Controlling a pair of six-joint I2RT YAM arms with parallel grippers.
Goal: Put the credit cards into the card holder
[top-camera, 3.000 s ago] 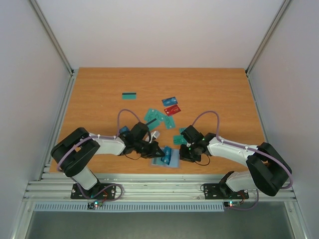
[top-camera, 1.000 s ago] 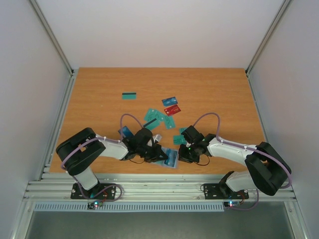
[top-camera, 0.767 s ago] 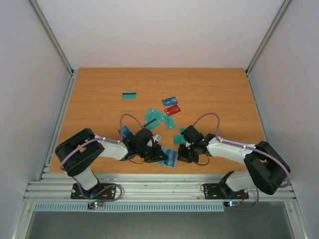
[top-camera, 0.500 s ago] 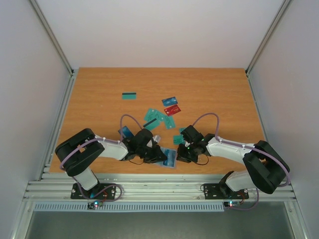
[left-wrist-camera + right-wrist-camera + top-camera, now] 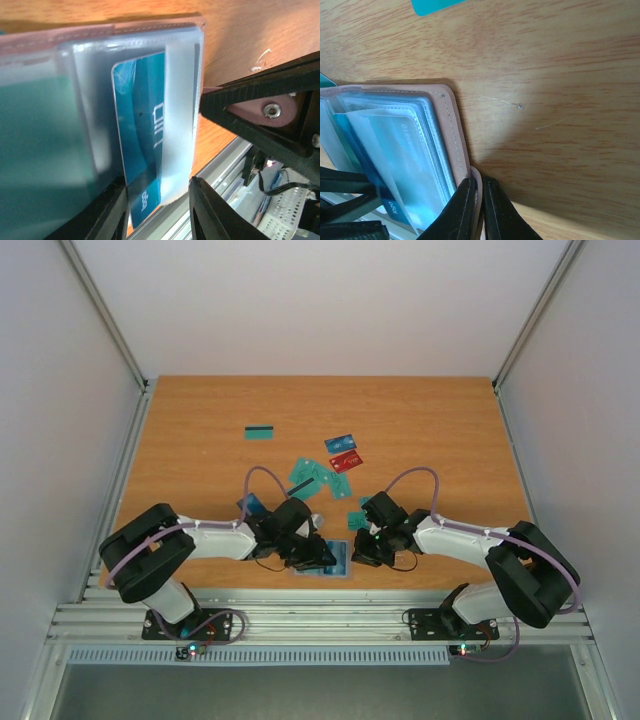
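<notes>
Pinches the card holder (image 5: 454, 125) by the rim of its pinkish-tan cover with the right pincer (image 5: 479, 202), both fingers clenched on that thin edge, nothing else between them; pins the holder open and flat on the table (image 5: 555, 70), its stack of clear sleeves (image 5: 427, 150) face up, spread out ahead and to one side of that pincer; holds the left pincer (image 5: 157, 215) low over the same holder from the opposite side, fingers (image 5: 107, 220) released and standing apart, nothing visibly gripped; between those parted tips and just ahead of them, a blue-teal card (image 5: 142, 150), lengthwise, part way inside the clear sleeves, its near end sticking out toward the pincer; close beside one fingertip along one long edge, touching or not: unclear; directly across from the left pincer, the right pincer's dark fingers on the middle of the holder's right edge; from above, both pincers almost tip to tip near the front edge of the table, the holder between them; beyond the two pincers, loose credit cards on the wood: a cluster of teal cards (image 5: 305, 473) just past the left pincer, a red card (image 5: 346, 460) and a blue card (image 5: 341, 443) farther out, a teal striped card (image 5: 260, 432) farthest, well apart from both pincers; one more teal card beyond the right pincer, apart from the holder
</notes>
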